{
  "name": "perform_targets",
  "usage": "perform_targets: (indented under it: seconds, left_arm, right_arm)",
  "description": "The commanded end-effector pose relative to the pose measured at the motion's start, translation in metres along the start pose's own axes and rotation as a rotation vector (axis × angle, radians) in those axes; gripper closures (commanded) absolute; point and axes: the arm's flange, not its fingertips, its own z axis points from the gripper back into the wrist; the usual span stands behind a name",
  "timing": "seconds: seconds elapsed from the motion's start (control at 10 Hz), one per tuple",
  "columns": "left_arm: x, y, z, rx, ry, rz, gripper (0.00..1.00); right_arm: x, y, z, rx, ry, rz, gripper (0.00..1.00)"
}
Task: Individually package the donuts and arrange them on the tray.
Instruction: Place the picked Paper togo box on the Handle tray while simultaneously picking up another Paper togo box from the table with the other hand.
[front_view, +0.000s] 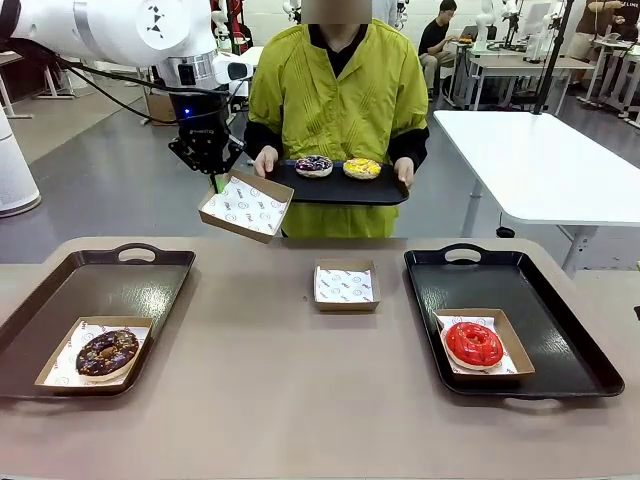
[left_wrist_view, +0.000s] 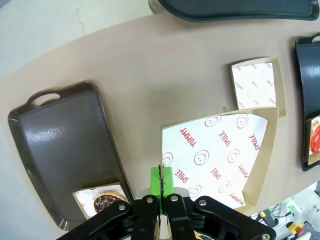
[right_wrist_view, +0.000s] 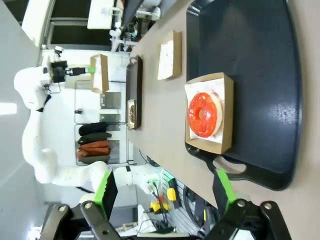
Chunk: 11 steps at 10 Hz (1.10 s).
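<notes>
My left gripper (front_view: 214, 172) hangs above the table's far left and is shut on the edge of an empty paper-lined box (front_view: 245, 205). In the left wrist view the green pads (left_wrist_view: 161, 184) pinch that box (left_wrist_view: 220, 155) at its rim. A person holds a black tray (front_view: 340, 187) with a purple-brown donut (front_view: 313, 166) and a yellow donut (front_view: 362, 168). A chocolate donut (front_view: 107, 352) lies in a box on the left tray (front_view: 60, 300). A red donut (front_view: 473, 343) lies in a box on the right tray (front_view: 560, 340). My right gripper (right_wrist_view: 165, 186) is open, apart from the red donut (right_wrist_view: 204, 114).
Another empty lined box (front_view: 346, 286) sits on the table's middle, between the two trays. Bare tabletop lies in front of it. The person stands at the far edge, with hands on both ends of the held tray.
</notes>
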Motion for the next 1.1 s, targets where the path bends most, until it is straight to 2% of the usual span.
perform_targets:
  seconds: [0.0,1.0]
  left_arm:
    - [-0.0025,0.0017,-0.0049,-0.008,0.003,0.003,1.0]
    - [-0.0025,0.0017,-0.0049,-0.008,0.003,0.003,1.0]
  right_arm:
    - [0.0073,-0.0137,0.0083,0.049,-0.012,0.011,0.0]
    - [-0.0002,-0.0103,0.004,0.022,-0.009,-0.006,0.0]
